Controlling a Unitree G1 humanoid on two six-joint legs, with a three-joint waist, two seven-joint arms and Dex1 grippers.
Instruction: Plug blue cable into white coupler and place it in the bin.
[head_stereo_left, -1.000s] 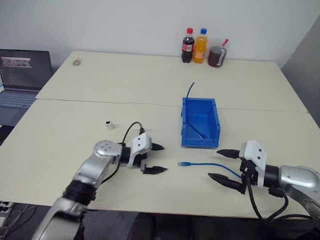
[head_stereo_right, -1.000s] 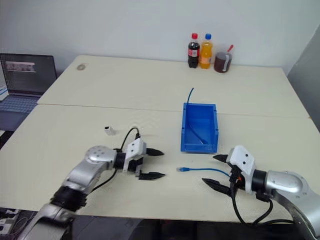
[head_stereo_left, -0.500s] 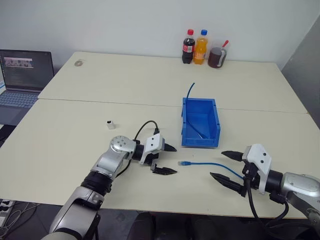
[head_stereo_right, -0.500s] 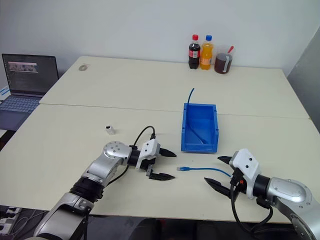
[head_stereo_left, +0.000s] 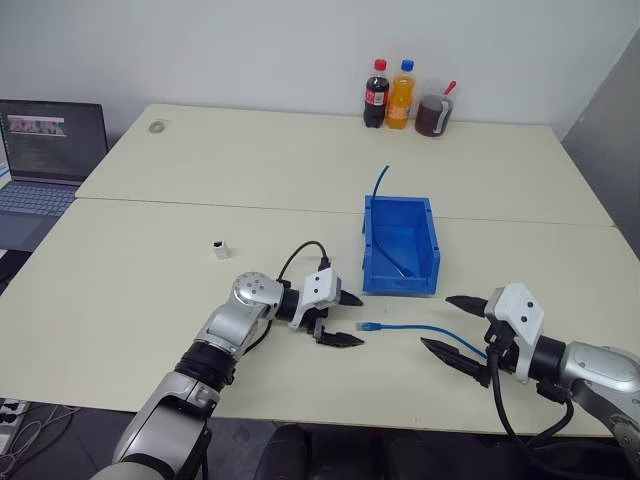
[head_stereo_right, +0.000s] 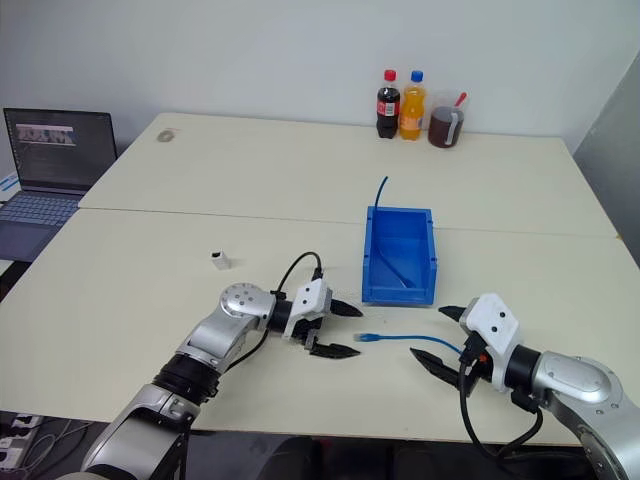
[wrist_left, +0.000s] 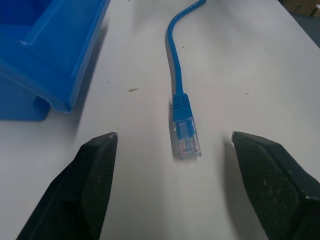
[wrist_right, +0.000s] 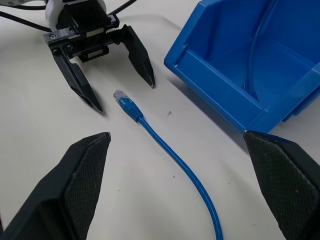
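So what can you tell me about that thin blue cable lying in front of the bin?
The blue cable is thin, light blue and looks flexible. It lies loose on the pale table, curving gently. Its tip carries a small clear plug behind a blue sleeve. The plug rests flat between the left gripper's open fingers, untouched. The bin sits just beyond it.

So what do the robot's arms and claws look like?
Both arms are shiny silver metal with black joints. The left gripper and right gripper each have a white block at the wrist, two pointed black fingers with ridged inner edges, and a looping black cable.
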